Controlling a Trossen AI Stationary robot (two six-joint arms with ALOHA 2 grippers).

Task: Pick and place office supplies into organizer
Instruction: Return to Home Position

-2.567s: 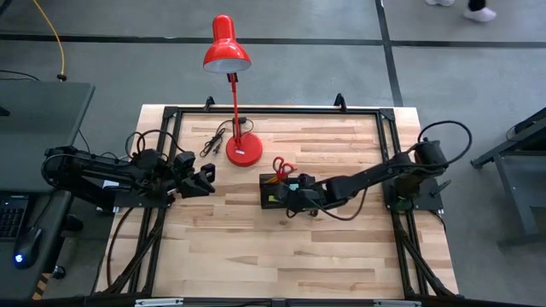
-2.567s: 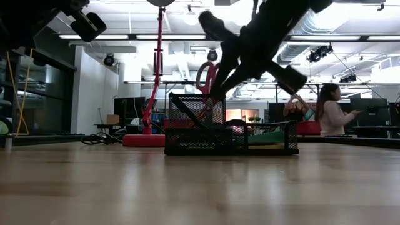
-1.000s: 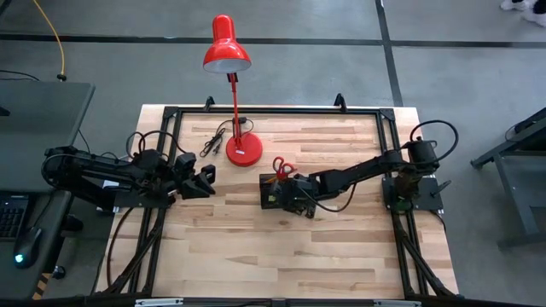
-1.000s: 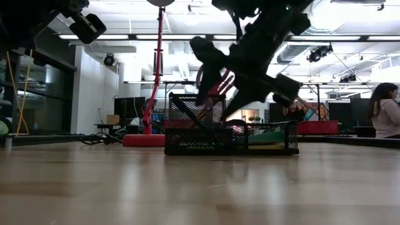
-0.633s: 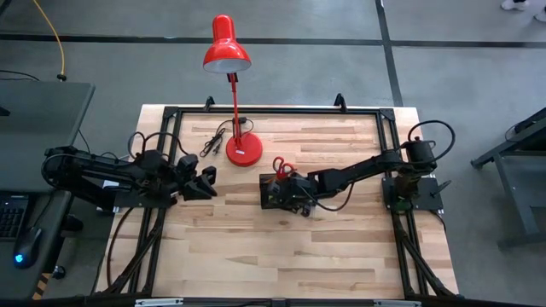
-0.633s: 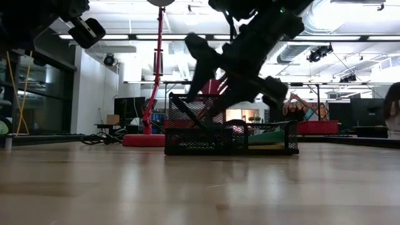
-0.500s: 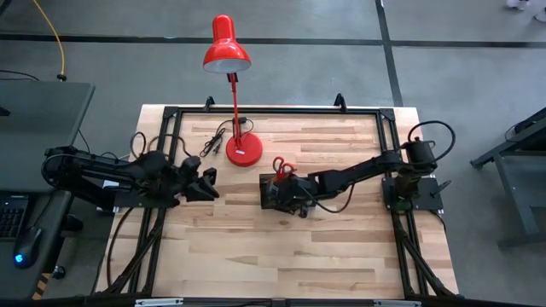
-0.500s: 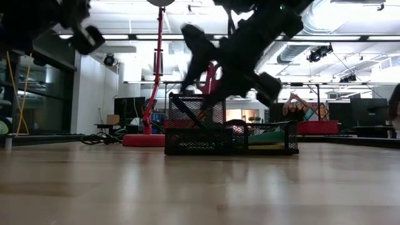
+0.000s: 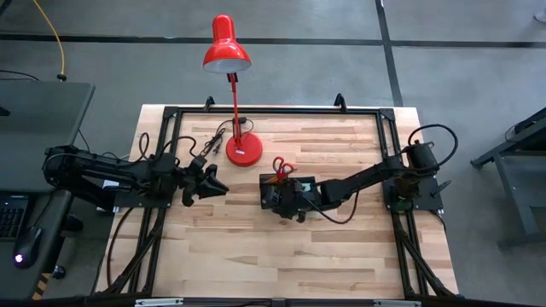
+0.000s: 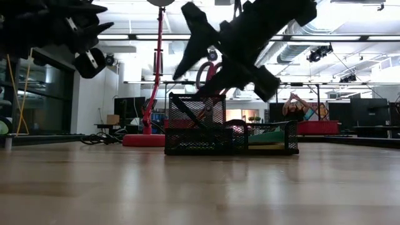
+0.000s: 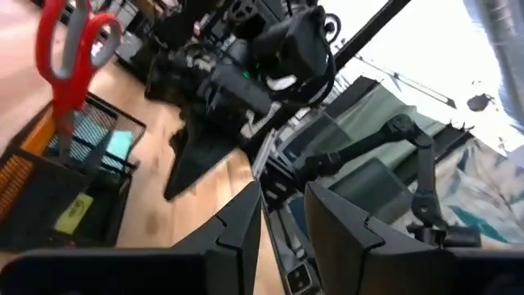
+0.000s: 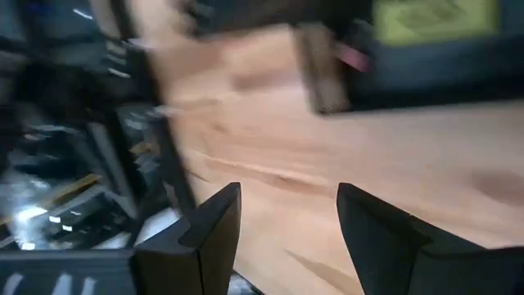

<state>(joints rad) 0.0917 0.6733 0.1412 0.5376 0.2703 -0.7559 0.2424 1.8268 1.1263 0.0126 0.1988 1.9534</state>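
The organizer (image 9: 266, 181), a black mesh tray, stands mid-table. Red-handled scissors (image 9: 283, 167) stand in its taller left compartment (image 10: 195, 122), handles up (image 11: 70, 49). A yellow pad (image 12: 434, 16) and a teal one (image 11: 119, 146) lie in it. My right gripper (image 9: 275, 201) hovers over the organizer's near left part (image 10: 215, 59), slanting down, open with nothing between its fingers (image 12: 286, 221). My left gripper (image 9: 213, 182) hangs left of the organizer, pointing level toward it, open and holding nothing (image 11: 282, 221).
A red desk lamp has its round base (image 9: 244, 150) on the table just far-left of the organizer, with a black cord (image 9: 213, 141) beside it. Bare wood (image 9: 281, 256) stretches along the near side of the table. A black frame (image 9: 273, 111) runs along the table's edges.
My right gripper has moved toward the table's left edge above the organizer, turning. My left gripper has tipped down from an upward slant and now points level toward the organizer, sinking slightly. The organizer and its contents have stayed in place.
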